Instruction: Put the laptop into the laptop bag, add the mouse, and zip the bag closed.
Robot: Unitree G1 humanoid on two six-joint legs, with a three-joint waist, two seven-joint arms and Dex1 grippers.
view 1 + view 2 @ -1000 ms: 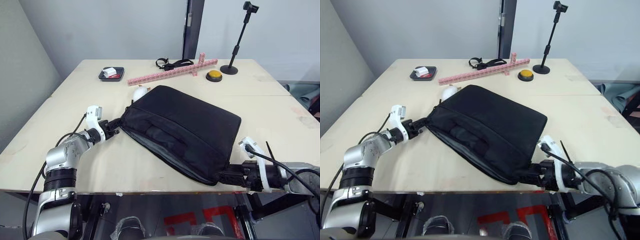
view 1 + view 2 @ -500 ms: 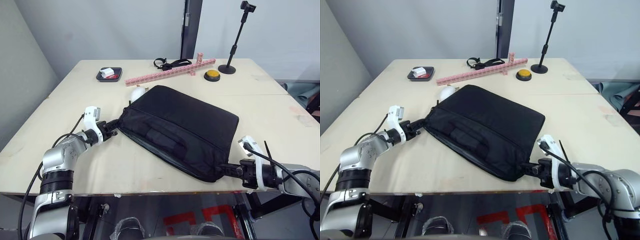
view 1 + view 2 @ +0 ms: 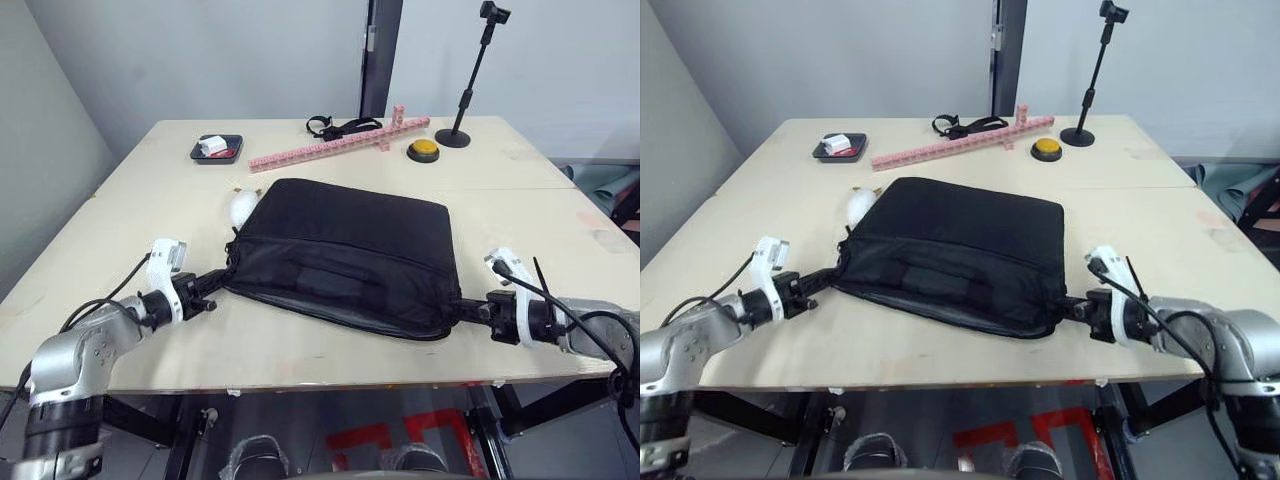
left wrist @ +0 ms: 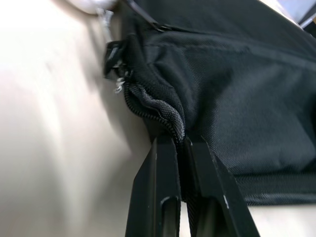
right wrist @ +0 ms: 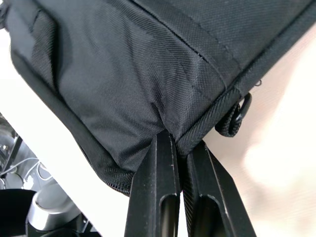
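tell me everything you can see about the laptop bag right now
The laptop bag is a large flat rectangular case of black woven fabric, lying flat near the front of the table. Its top panel has a front pocket seam, and the near long edge gapes slightly along the zipper, showing grey lining. The left claw pinches its left corner at the zipper end; the right claw pinches the right corner beside a strap loop. A white rounded object sits against its far left corner.

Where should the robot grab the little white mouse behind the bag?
Probably across its narrow sides, coming down from above. The mouse is rounded and sits on the table, tucked against the back left corner of the laptop bag, so a sideways reach from the bag's side looks blocked.
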